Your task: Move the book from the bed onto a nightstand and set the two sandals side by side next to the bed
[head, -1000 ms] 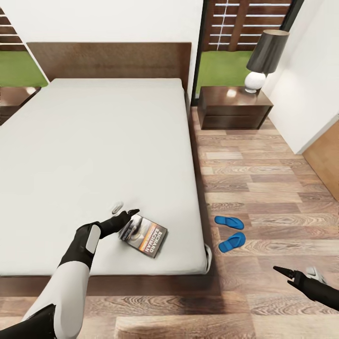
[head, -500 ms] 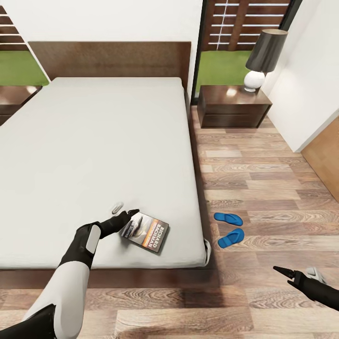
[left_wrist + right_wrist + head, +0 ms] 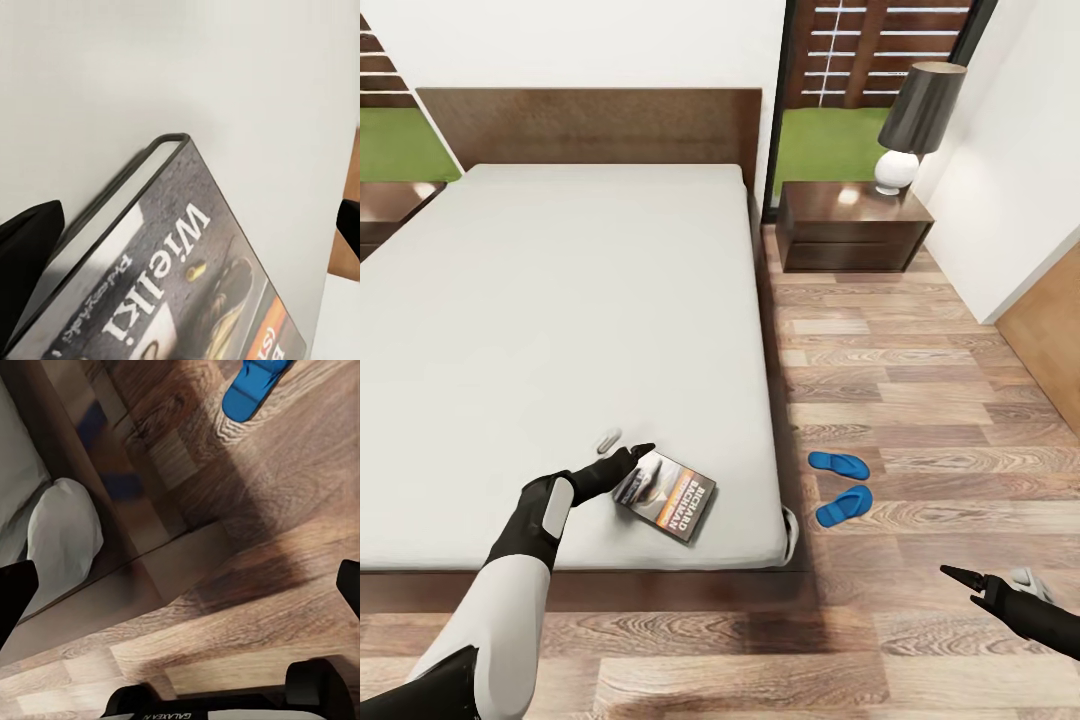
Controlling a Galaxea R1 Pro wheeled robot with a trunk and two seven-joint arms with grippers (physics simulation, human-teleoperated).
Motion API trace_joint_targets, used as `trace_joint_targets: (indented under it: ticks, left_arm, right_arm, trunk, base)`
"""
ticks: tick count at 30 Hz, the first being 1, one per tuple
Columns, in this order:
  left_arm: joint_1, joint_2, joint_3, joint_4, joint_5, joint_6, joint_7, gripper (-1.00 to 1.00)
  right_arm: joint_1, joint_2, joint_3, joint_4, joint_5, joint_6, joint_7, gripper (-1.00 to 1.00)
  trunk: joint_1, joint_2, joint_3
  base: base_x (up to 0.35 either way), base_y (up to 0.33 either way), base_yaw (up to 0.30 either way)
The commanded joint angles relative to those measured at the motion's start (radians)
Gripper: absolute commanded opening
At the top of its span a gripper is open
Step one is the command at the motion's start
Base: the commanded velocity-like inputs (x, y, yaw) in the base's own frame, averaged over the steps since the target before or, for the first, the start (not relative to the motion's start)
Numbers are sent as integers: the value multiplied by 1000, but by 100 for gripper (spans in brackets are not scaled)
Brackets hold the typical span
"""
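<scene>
Up close, the left wrist view is showing "Wielki" on the book, unreadable overhead. Left tool is hovering released, straddling its left edge on the bed; right tool is hanging released over floor, right of the sandals.

Up close on the book, lying flat on the white bed, one rounded corner of its dark cover aimed out across the mattress. Reads "Wielki" in white letters, smaller white script beside it, an orange band cut off at the picture's edge. Grey page edge running along one side. Black fingertips of the left hand spread wide, one just beside the page edge, the other out past the bed's edge, over a sliver of wood floor.
</scene>
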Motion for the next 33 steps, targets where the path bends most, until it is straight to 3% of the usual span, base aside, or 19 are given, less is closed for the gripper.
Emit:
trace_joint_targets:
  ticks: [1, 33]
  left_arm:
    - [0, -1, 4, 0, -9, 9, 0, 100]
    - [0, -9, 4, 0, -9, 9, 0, 100]
  right_arm:
    - [0, 0, -2, 0, -4, 7, 1, 100]
    - [0, 0, -2, 0, -4, 7, 1, 100]
  trunk:
    - [0, 0, -1]
    - [0, 0, -1]
  base:
    - [0, -7, 0]
    - [-1, -33, 0]
